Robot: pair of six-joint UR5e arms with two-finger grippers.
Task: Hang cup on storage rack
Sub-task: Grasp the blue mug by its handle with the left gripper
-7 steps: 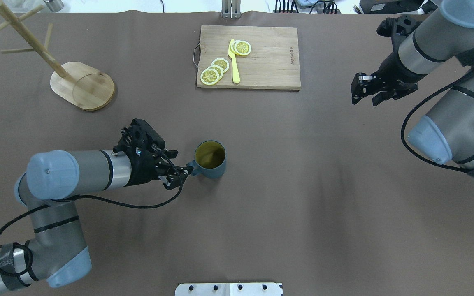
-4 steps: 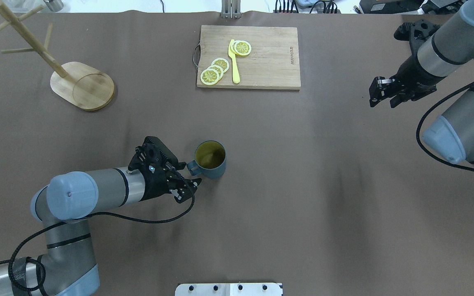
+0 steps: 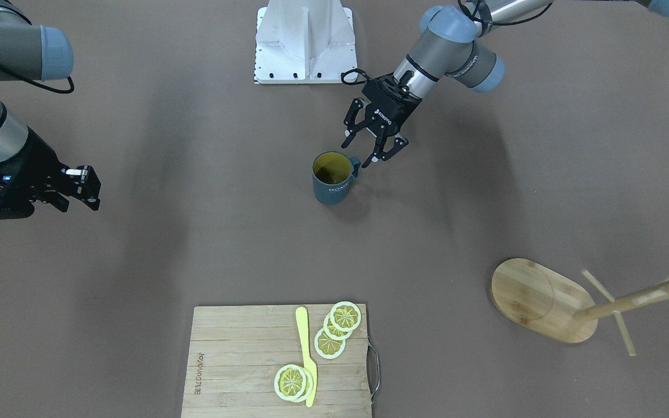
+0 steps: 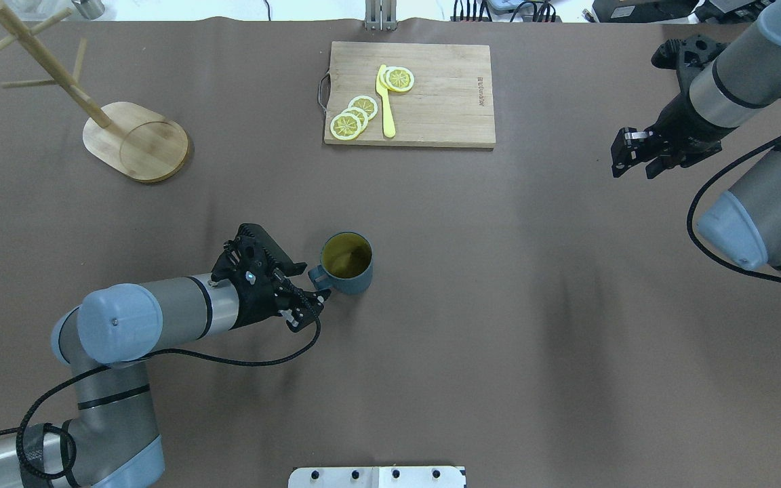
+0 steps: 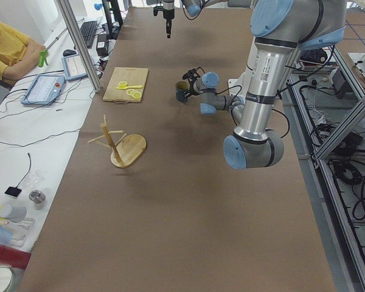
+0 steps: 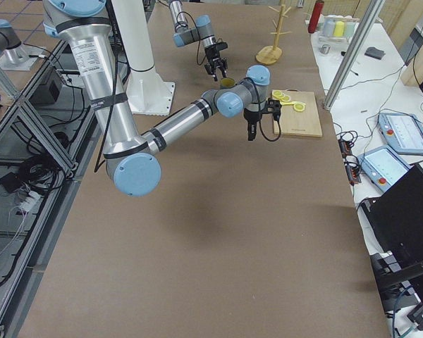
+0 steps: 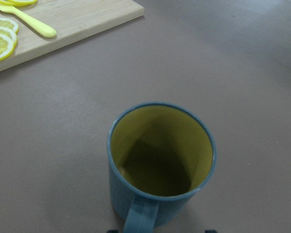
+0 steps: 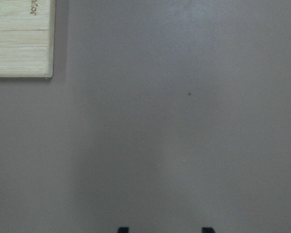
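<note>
The dark blue-grey cup (image 4: 346, 263) with a yellow interior stands upright at the table's middle, with "HOME" showing in the front-facing view (image 3: 332, 177). Its handle (image 7: 138, 221) points toward my left gripper. My left gripper (image 4: 310, 285) is open, low at the cup's side, with one finger on each side of the handle; it also shows in the front-facing view (image 3: 363, 152). The bamboo storage rack (image 4: 136, 141) stands at the far left with bare pegs, well away from the cup. My right gripper (image 4: 634, 164) is open and empty, high over the table's right side.
A bamboo cutting board (image 4: 431, 95) with lemon slices (image 4: 353, 116) and a yellow knife (image 4: 386, 102) lies at the far middle. A white mounting plate (image 4: 377, 477) sits at the near edge. Brown table surface (image 8: 184, 121) lies below the right gripper.
My left arm has shifted only slightly and the gripper is still at the cup's handle. My right gripper has pulled back to the right. The cup has not moved.
</note>
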